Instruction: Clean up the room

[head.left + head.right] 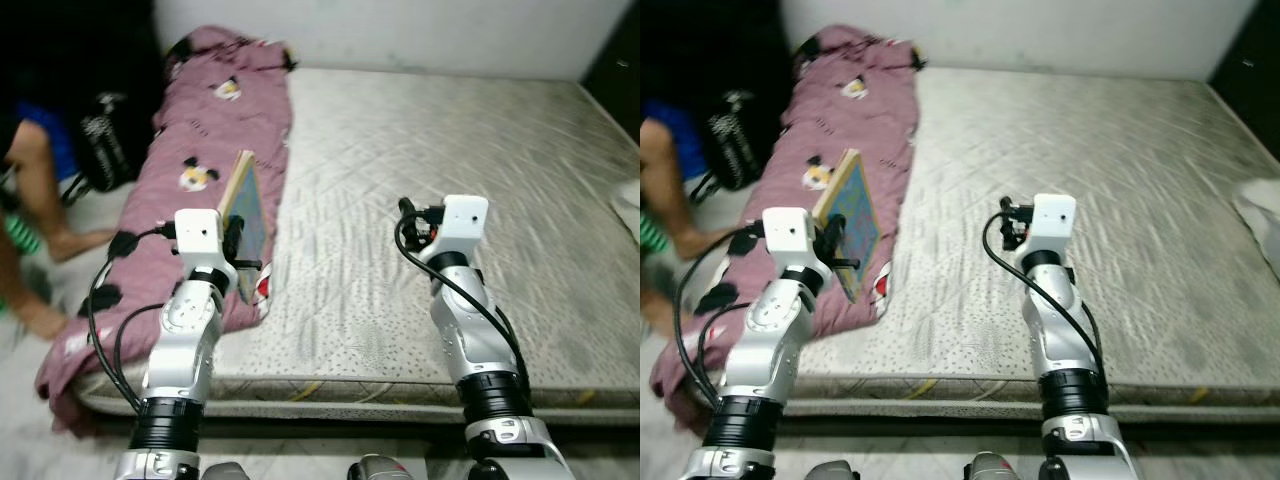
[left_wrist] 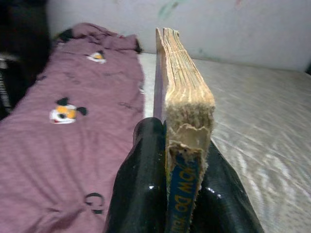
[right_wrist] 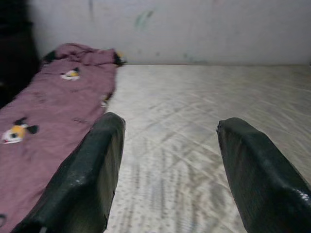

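Book (image 1: 248,222) is held upright on edge in the left gripper (image 2: 177,165), left of centre in the left eye view. Both black fingers (image 2: 141,179) are pressed flat against the covers, one on each side, near the worn lower corner of the spine. Yellowed page edges and a frayed, torn spine end are seen in the left wrist view; yellowish lettering runs along the blue spine. A blue cover is turned toward the middle of the frame in the head views, and the volume is lifted above the purple blanket (image 1: 200,130).

Right gripper (image 3: 170,170) is seen with its fingers (image 3: 87,174) spread wide and nothing between them, over bare mattress (image 1: 450,180). It is raised at centre right of the left eye view, well apart from the left one.

Purple blanket is spread in a long strip down the left edge of the mattress, from the upper left of the frame to the lower left, printed with small cartoon figures. Grey quilted mattress takes up the centre and right of the frame, against a pale wall (image 1: 400,30).

A person's bare leg (image 1: 40,190) and dark shorts are noted at the far left edge, beside a black bag (image 1: 105,140). A pale cloth (image 1: 630,205) is glimpsed at the right edge.
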### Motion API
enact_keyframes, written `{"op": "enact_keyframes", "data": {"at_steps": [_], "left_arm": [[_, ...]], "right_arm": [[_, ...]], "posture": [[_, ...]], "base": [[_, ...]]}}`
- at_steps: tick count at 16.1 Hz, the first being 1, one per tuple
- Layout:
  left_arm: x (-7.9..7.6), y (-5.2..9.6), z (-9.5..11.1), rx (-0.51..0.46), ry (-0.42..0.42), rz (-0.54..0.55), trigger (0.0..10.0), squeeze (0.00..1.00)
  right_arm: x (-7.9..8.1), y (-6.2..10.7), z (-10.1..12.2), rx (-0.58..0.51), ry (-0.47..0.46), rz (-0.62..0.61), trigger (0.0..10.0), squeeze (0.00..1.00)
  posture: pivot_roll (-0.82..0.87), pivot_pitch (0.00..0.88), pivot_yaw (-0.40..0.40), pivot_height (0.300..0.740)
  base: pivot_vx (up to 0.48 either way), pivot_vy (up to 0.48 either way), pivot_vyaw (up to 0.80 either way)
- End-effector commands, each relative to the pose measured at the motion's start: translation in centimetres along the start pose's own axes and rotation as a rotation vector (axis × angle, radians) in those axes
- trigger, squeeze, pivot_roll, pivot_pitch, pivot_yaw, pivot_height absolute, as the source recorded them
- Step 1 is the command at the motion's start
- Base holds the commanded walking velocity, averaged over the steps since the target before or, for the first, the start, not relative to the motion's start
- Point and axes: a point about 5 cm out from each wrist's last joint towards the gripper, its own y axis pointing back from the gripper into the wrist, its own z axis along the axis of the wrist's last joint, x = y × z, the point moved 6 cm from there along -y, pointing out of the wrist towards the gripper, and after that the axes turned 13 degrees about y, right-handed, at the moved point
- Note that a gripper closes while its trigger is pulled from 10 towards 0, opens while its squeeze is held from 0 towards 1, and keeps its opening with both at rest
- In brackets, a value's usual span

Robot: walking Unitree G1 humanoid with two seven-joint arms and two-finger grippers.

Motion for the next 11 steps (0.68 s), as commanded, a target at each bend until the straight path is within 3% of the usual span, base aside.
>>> {"op": "enact_keyframes", "data": {"at_steps": [1,2,7,11], "left_arm": [[-0.58,-0.21,1.14,-0.04,-0.003,-0.025,10.0,0.0],[-0.59,-0.2,1.13,-0.039,-0.002,-0.026,10.0,0.0],[-0.66,-0.21,1.08,-0.037,0.002,-0.028,10.0,0.0],[-0.67,-0.23,1.03,-0.037,0.006,-0.026,10.0,0.0]], "right_arm": [[-0.18,-0.19,0.1,0.0,0.0,-0.001,10.0,0.0],[-0.17,-0.19,0.09,0.0,-0.001,-0.001,10.0,0.0],[-0.15,-0.2,0.15,-0.002,0.003,0.002,10.0,0.0],[-0.15,-0.21,0.12,-0.001,0.005,0.004,10.0,0.0]], "posture": [[0.0,0.0,-0.018,0.74],[0.0,0.0,-0.018,0.74],[0.0,0.0,-0.019,0.74],[0.0,0.0,-0.021,0.74]], "base": [[0.0,0.0,-0.8],[0.0,0.0,-0.66],[0.0,0.0,0.0],[0.0,-0.305,0.0]]}}
